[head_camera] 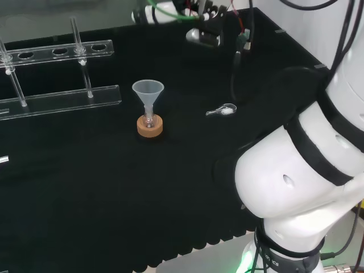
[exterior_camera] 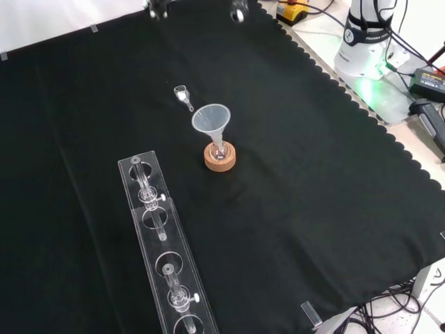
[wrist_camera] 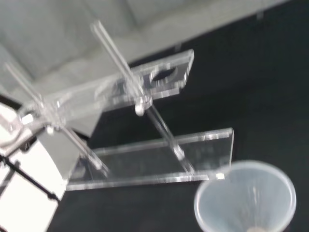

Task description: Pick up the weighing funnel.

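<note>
In the head view, a clear acrylic rack [head_camera: 60,99] stood at the left. Right of it, the translucent cone-shaped funnel [head_camera: 148,91] sat mouth up, its stem in a small clear flask [head_camera: 149,120] on a tan cork ring [head_camera: 150,128]. The flask's contents could not be determined. The black and white hand [head_camera: 200,34] hung at the far edge; it was open. The small clear weighing funnel [head_camera: 222,111] lay on the black cloth [head_camera: 114,187] farther right, well apart from the hand.

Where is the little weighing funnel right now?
In the head view, the weighing funnel lies on the black cloth, right of the big funnel on its cork ring.
</note>
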### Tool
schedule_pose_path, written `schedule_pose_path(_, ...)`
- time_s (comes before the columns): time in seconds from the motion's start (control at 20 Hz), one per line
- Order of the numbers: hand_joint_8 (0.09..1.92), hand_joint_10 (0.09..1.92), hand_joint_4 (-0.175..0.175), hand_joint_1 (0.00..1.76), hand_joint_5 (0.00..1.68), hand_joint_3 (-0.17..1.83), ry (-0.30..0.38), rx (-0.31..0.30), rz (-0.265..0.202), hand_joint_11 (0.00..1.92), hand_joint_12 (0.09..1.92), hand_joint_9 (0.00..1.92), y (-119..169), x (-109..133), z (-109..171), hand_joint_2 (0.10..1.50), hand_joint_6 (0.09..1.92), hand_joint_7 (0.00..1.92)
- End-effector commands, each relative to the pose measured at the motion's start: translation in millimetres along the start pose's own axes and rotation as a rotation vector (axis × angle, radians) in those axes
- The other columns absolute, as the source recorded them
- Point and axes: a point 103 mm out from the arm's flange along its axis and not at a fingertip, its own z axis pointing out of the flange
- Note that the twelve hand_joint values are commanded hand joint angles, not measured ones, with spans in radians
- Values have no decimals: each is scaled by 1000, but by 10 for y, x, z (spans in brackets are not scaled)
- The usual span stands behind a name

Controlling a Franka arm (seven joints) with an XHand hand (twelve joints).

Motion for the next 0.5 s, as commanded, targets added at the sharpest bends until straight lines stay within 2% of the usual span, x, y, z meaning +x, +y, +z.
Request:
schedule_pose_path(0.05, 87, 87, -91, 396, 0, 43, -25, -115, 51, 0, 1592, 121, -115, -58, -404, 653, 87, 0)
schedule_pose_path(0.25, 87, 87, -89, 397, 0, 41, -105, -170, 105, 11, 1604, 162, -317, -68, -611, 658, 87, 0)
schedule_pose_path(0.3, 87, 190, -89, 397, 0, 29, -132, -185, 110, 63, 1605, 163, -381, -93, -662, 666, 87, 9)
schedule_pose_path(0.35, 87, 452, -90, 404, 13, 20, -163, -205, 113, 164, 1587, 159, -450, -112, -695, 675, 87, 44)
schedule_pose_path(0.4, 218, 697, -90, 417, 51, 13, -200, -226, 111, 271, 1559, 166, -522, -147, -709, 681, 87, 75)
schedule_pose_path(0.45, 403, 841, -89, 439, 117, 10, -242, -240, 110, 374, 1521, 215, -592, -193, -703, 686, 87, 108)
schedule_pose_path(0.5, 567, 893, -88, 466, 198, 8, -278, -255, 108, 482, 1469, 313, -662, -260, -687, 691, 87, 171)
